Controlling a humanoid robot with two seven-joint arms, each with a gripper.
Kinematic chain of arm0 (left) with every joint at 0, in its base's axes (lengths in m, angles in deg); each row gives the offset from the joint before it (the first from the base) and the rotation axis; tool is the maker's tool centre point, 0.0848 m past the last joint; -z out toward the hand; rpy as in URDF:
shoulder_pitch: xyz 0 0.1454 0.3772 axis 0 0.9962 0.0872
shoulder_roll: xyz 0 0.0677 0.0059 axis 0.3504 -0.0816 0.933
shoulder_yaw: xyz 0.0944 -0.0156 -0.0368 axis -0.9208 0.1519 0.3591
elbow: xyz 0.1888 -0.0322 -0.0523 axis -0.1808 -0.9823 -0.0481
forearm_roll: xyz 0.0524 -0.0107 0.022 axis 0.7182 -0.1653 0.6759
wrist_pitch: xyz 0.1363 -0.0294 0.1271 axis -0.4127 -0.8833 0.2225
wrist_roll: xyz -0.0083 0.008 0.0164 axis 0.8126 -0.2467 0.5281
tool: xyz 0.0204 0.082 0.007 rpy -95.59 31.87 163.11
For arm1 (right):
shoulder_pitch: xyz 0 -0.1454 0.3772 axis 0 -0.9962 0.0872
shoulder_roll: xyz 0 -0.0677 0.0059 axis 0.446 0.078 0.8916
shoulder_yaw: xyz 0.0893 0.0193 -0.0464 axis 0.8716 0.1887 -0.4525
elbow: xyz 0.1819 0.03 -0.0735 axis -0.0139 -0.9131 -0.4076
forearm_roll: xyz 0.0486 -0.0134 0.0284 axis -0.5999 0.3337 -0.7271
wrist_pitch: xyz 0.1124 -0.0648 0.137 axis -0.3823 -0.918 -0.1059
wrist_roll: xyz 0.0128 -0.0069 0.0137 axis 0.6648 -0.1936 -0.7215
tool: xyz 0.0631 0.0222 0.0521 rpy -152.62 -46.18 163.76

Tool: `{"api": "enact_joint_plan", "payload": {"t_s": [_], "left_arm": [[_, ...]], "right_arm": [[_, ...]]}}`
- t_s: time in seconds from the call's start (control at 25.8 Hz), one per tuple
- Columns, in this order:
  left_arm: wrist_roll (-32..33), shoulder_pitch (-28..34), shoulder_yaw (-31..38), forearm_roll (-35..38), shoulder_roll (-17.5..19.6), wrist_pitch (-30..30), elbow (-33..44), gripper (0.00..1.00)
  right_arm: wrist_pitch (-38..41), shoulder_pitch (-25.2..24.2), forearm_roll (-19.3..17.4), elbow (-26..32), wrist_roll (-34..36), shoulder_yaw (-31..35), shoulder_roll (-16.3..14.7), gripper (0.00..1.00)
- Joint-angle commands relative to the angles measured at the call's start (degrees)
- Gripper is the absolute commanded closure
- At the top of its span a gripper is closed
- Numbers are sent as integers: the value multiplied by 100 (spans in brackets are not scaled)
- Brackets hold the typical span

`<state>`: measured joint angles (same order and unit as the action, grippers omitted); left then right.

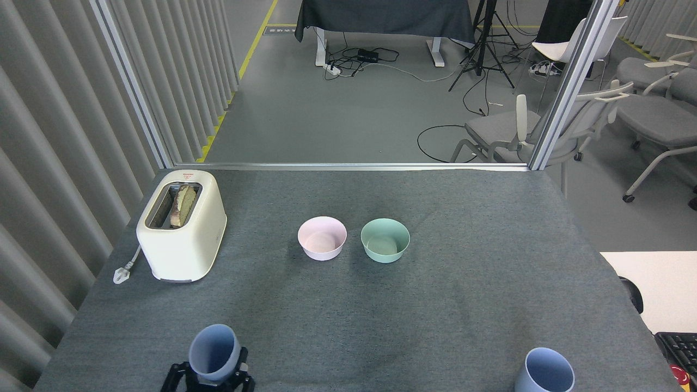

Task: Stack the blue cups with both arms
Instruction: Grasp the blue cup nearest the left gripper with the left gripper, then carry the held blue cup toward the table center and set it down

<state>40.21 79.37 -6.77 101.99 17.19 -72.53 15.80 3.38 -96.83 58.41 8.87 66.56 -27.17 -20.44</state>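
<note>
So my left hand (209, 375) is down at the bottom edge of the head view, fingers clamped on either side of one blue cup (214, 351). The cup sits upright between them, mouth up, gripped low on the body, which makes sense since that leaves the rim free for nesting. It's lifted off the counter (463, 305), not just resting on it.

Way off to the right of that hand, near the bottom corner, is the other blue cup (544, 373), standing upright on its own with nothing touching it. My right hand isn't in view at all, so no idea what it's doing.

Ahead of my hand, well apart, are a pink bowl (322, 238) and a mint-green bowl (385, 240) side by side, not touching. Not my problem, just stuff to steer around. Forward and left is a cream toaster (181, 228) with bread in the slot.

My guess: one cup is grabbed, the second still needs picking up, then one goes inside the other somewhere in the bare middle stretch.
</note>
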Motion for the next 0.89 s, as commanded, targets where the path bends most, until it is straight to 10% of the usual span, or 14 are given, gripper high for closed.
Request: {"api": "enact_joint_plan", "payload": {"t_s": [0.0, 0.39, 0.85], "left_arm": [[0, -144, -753, 80, -122, 4, -97, 42], [0, -1339, -902, 1091, -1194, -14, -1635, 41], [-8, -1506, -1122, 1100, -1185, -58, -2110, 40]], "right_arm": [[-49, 0, 0, 6, 3, -31, 0, 0], [-216, 0, 0, 6, -6, -136, 0, 0], [-224, 0, 0, 6, 3, -136, 0, 0]]}}
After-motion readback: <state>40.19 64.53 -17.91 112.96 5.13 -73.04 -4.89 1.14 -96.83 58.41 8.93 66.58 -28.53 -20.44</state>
